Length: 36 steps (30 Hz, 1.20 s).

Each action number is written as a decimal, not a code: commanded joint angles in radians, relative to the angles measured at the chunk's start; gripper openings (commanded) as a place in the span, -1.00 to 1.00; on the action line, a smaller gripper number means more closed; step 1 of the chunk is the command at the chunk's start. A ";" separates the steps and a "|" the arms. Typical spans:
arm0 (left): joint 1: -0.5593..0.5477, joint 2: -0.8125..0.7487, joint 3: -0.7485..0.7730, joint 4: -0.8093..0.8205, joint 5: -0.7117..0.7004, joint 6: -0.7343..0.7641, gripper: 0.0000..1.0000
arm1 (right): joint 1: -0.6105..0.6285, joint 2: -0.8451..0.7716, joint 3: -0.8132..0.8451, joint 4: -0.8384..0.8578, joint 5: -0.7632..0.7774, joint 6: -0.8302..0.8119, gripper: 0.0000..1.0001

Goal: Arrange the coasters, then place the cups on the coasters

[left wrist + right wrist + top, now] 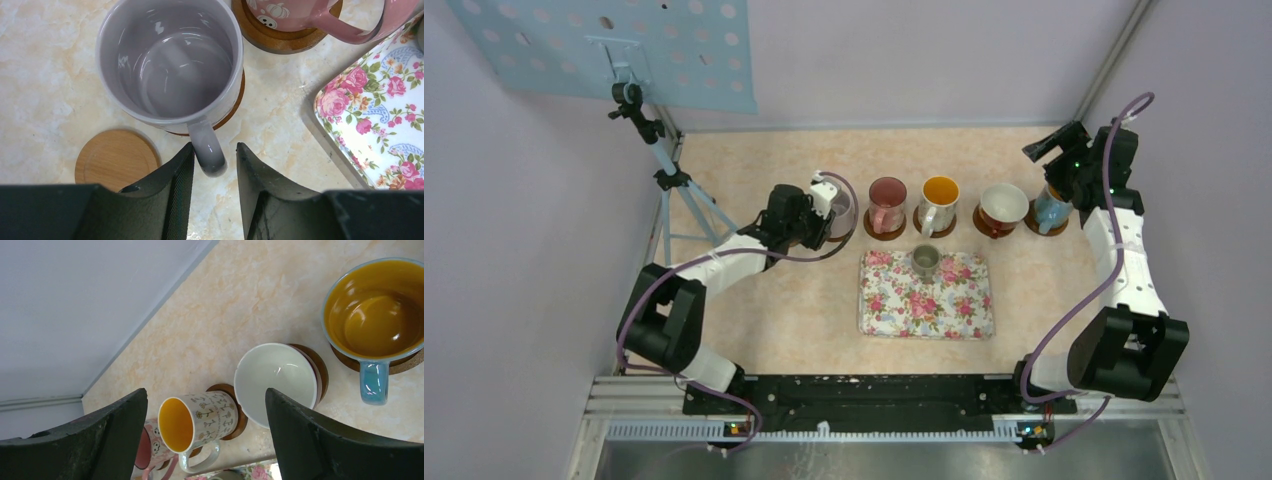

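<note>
**At the row's left end: fifth cup down, one to go**

- Left gripper (215,150): jaws partway apart, one on each side of the handle of the lavender cup (170,65). A gap shows between the handle and one jaw, so it straddles rather than clamps.
- Lavender cup: upright on a coaster (236,102), whose edge shows under its near side. It stands next to the pink cup (300,15).
- Right gripper (205,390): jaws wide apart with nothing between them, hanging near the blue cup (372,310) at the row's right end.
- Row, overhead view: pink cup, orange-lined cup (939,200), wide white cup (1004,205) and blue cup, each on a coaster.
- Bare coaster (116,160): flat on the table (280,100), just beside the lavender cup.
- Grey-green cup (925,258): upright on the tray (927,310), well apart from the bare coaster.
- Step in hand, as judged: release of the lavender cup onto its coaster.
- Next move, as judged: draw the left gripper back along the handle without nudging the cup. Then lift the grey-green cup off the tray and set it on the bare coaster. That cup is small, so a narrow grip looks needed.
</note>
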<state>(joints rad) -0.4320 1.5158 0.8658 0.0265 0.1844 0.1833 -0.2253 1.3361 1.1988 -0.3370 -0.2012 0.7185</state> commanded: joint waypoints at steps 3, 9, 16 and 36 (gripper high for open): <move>-0.005 0.025 0.022 0.024 0.002 -0.013 -0.24 | 0.001 -0.031 0.008 0.035 -0.002 -0.001 0.72; -0.004 0.039 0.042 0.016 0.018 -0.015 -0.32 | 0.001 -0.035 0.004 0.034 -0.002 0.001 0.72; -0.005 0.045 0.054 0.014 0.040 -0.024 -0.38 | 0.001 -0.042 0.000 0.034 0.001 0.003 0.72; -0.007 -0.006 0.102 -0.078 0.018 -0.052 0.09 | 0.001 -0.038 -0.001 0.043 -0.001 0.003 0.72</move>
<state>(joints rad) -0.4343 1.5639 0.9062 -0.0216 0.1940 0.1524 -0.2249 1.3342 1.1984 -0.3370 -0.2008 0.7185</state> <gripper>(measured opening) 0.515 0.861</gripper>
